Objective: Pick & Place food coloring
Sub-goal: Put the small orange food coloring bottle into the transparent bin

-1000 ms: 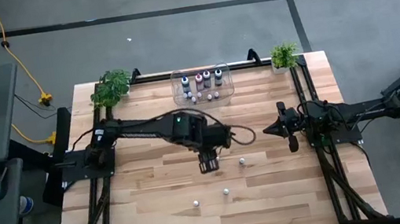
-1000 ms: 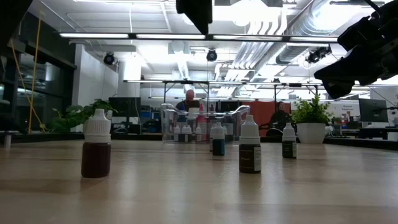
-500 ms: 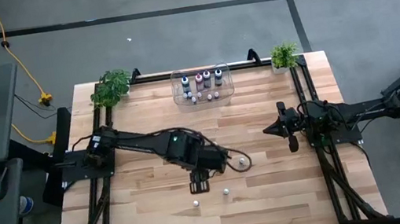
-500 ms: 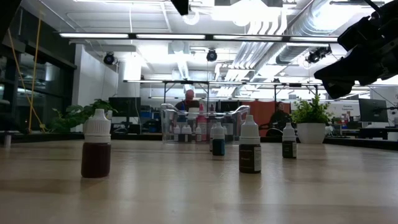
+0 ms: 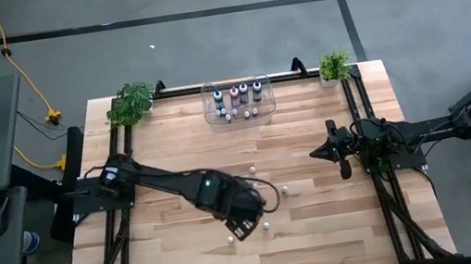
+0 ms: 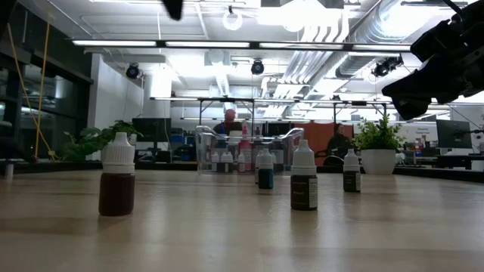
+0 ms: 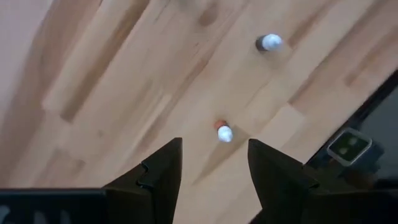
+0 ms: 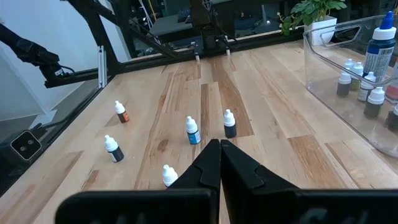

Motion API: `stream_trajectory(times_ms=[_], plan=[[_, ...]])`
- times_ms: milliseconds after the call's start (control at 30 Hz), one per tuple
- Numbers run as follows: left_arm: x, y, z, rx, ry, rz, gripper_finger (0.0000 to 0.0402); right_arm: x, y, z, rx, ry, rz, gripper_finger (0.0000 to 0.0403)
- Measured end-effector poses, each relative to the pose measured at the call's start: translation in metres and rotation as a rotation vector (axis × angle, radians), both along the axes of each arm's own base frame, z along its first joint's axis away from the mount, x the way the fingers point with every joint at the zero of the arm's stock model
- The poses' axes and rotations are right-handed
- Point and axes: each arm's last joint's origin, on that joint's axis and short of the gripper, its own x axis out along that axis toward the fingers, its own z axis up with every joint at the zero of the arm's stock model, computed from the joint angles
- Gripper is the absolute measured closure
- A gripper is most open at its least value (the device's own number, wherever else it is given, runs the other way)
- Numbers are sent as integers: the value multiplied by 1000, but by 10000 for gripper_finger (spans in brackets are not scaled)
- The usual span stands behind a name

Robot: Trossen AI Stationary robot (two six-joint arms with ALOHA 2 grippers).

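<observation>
Wooden table [image 5: 179,253] has the left gripper [image 5: 243,230] hovering open-fingered over a little bottle [image 7: 224,132], right gripper [image 5: 316,153] parked, clamped empty.

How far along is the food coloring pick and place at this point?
Done: a batch of bottles already stands inside the clear bin. In hand: nothing is gripped; the left pincer hovers open above an orange-bodied bottle on the table. Left: five small loose bottles stand on the wood, that one included. The right pincer waits shut at the table's right side.
</observation>
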Motion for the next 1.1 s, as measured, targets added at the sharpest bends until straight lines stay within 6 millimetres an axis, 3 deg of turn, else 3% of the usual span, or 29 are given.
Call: stream_trajectory(times_ms=[367,633,767,1100], plan=[[-12,-26,-48,-49,-48,367,224,0,0,0,0,4,0,402],[-10,-35,-85,-91,-98,439,224,0,0,-1,0,8,0,402],[-20,-42,-100,-60,-74,468,224,0,0,-1,0,6,0,402],[-30,-55,-112,-77,-67,525,224,0,0,0,0,6,0,402]])
